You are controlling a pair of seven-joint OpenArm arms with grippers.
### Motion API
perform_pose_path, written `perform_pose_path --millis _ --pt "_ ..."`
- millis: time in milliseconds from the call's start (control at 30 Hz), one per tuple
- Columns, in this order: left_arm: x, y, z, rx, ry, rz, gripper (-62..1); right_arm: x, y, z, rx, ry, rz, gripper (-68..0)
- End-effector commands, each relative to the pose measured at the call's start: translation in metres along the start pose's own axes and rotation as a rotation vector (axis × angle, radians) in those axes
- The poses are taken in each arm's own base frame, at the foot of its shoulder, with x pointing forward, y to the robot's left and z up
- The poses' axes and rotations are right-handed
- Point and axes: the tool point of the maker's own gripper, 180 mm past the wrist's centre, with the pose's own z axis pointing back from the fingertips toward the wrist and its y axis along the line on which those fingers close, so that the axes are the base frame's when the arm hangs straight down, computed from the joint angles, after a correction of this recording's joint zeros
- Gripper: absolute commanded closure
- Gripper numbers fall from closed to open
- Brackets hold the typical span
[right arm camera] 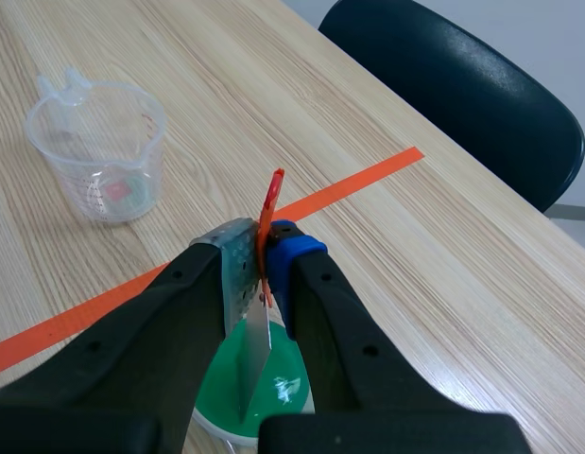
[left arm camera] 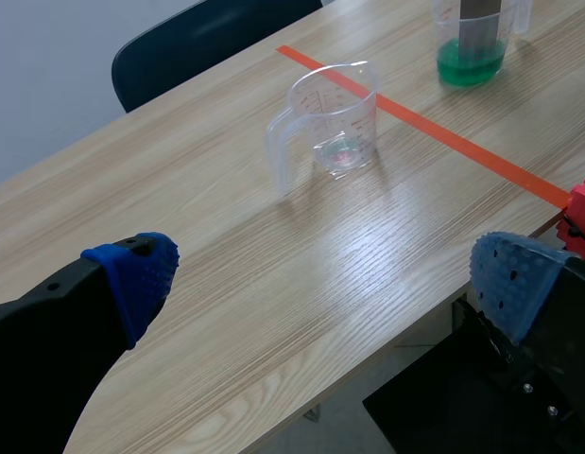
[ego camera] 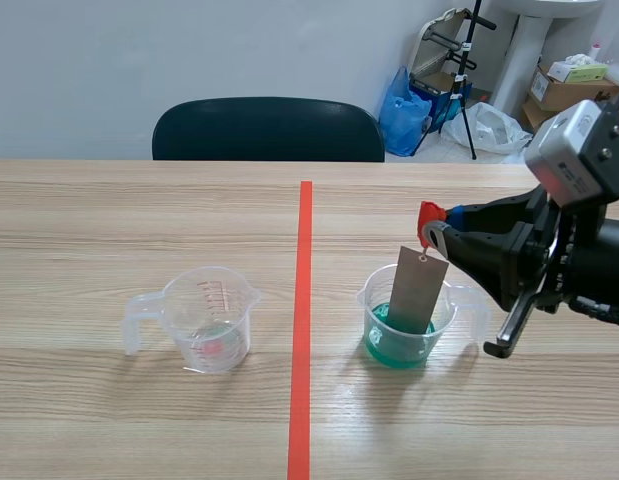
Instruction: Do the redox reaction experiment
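liquid (ego camera: 395,348) green | strip (ego camera: 417,292) grey | clip (ego camera: 429,212) red | chair (ego camera: 267,128) black

1. We see a table (ego camera: 109,420) of pale wood grain, smooth, with a faint sheen.
2. We see an empty jug (ego camera: 209,320) and a jug with green liquid (ego camera: 409,325), both of clear glossy plastic.
3. We see a metal strip (ego camera: 417,290), dull grey and matt.
4. We see dotted, rubbery blue pads (left arm camera: 141,274) on the left gripper (left arm camera: 325,265).
5. We see a chair (ego camera: 269,130), dark and smooth.
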Motion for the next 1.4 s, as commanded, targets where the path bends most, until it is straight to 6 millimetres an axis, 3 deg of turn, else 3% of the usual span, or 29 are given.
perform_pose_path --millis 0,1367 --pt "0.0023 0.0032 0.0001 0.014 -0.009 0.0 -62.3 0.0103 -0.0072 -0.0007 -0.007 -0.032 0.016 -0.6" --pt "0.0013 0.0032 0.0001 0.014 -0.003 0.0 -62.3 0.004 -0.0066 -0.0004 -0.003 -0.004 0.037 -0.6"
